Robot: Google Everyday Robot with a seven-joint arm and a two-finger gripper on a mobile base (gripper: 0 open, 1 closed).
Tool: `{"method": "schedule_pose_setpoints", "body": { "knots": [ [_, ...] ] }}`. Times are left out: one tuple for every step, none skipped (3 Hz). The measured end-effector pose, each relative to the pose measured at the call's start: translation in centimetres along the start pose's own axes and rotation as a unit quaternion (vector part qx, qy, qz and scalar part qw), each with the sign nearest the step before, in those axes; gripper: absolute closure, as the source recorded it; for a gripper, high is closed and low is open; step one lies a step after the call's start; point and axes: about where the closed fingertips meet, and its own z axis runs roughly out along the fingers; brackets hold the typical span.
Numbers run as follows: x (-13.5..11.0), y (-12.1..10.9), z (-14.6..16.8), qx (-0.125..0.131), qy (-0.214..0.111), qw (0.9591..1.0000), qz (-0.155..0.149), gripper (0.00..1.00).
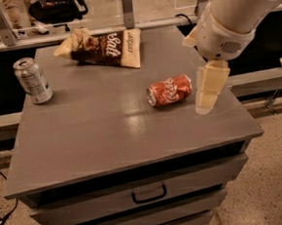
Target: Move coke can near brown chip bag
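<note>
The coke can (169, 90) is red with white script and lies on its side, right of the middle of the grey table (99, 142). The brown chip bag (104, 48), with white "Salt" lettering, lies flat at the back of the table, well apart from the can. My gripper (207, 93) hangs from the big white arm (235, 14) over the table's right part, just to the right of the coke can and close to it. It holds nothing that I can see.
A silver-grey can (32, 80) stands upright near the table's left edge. The table has drawers below with a dark handle (149, 196). A low ledge and railing run behind the table. The floor lies to the right.
</note>
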Motion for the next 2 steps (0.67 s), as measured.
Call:
{"method": "schedule_pose_setpoints", "body": {
  "knots": [
    [-0.24,-2.19,5.09,-0.028,0.001,0.9994,-0.019,0.00],
    [-0.24,-2.19,5.08,-0.028,0.001,0.9994,-0.019,0.00]
  ]
}}
